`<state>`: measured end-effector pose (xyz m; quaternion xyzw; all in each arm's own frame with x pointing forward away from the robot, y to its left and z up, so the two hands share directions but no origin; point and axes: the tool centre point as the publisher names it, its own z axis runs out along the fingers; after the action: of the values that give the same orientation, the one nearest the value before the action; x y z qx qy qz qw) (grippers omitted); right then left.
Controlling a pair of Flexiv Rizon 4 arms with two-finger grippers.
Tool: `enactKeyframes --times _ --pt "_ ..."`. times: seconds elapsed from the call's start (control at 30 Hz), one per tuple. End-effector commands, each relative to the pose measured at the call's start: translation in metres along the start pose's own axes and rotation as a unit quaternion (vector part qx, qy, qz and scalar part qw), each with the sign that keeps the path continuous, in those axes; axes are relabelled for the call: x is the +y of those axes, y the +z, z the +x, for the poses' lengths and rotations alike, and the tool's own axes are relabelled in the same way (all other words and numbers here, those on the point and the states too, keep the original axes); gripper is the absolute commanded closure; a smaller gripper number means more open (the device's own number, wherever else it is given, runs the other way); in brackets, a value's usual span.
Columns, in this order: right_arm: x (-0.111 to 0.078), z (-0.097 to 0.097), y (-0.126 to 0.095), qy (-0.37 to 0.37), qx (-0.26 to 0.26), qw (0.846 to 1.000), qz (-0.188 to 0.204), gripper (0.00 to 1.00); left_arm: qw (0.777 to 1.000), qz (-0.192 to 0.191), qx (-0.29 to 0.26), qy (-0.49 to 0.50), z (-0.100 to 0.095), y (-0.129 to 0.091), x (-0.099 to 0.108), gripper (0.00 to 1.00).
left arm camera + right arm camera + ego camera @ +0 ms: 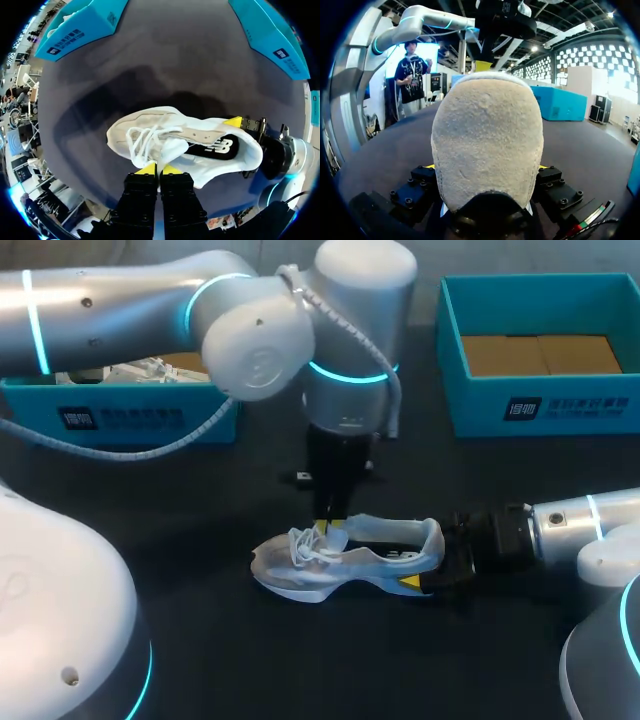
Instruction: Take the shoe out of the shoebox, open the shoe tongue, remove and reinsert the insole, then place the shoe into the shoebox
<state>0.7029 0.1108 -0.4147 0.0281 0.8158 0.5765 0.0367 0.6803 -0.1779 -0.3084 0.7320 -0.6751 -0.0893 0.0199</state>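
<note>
Right hand (445, 558): at the shoe's heel end, fingers clamped on the heel from both sides, yellow tips showing at either edge of the heel.

Shoe (345, 560): white with beige suede panels, sole down on the dark surface (200, 640). Long axis runs side to side across the surface. The toe points toward the left arm's side and the heel points into the right hand. Laces loose over the forefoot.

Left hand (159, 169): directly above the shoe's lace area, coming down from above. Fingers drawn together, pinching the edge of the tongue (172, 149).

Teal shoebox (120, 410): beyond the shoe on its toe side, open, white items inside, partly hidden by the left arm.

Second teal shoebox (540, 400): beyond the shoe on its heel side, open, brown card visible inside.
</note>
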Motion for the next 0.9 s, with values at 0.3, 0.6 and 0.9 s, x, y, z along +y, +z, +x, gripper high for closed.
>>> enactKeyframes --times 0.3,0.6,0.9 --pt "0.001 0.001 0.001 0.0 -0.001 1.0 0.002 1.0 0.981 -0.004 0.195 -0.004 -0.044 -0.006 0.001 1.0" --pt "0.001 0.001 0.001 0.0 -0.001 1.0 0.002 1.0 0.966 -0.034 0.254 -0.015 -0.068 0.013 -0.003 1.0" --pt "0.001 0.001 0.001 0.0 -0.001 1.0 0.002 1.0 0.97 -0.059 0.236 -0.011 -0.076 0.038 -0.012 1.0"
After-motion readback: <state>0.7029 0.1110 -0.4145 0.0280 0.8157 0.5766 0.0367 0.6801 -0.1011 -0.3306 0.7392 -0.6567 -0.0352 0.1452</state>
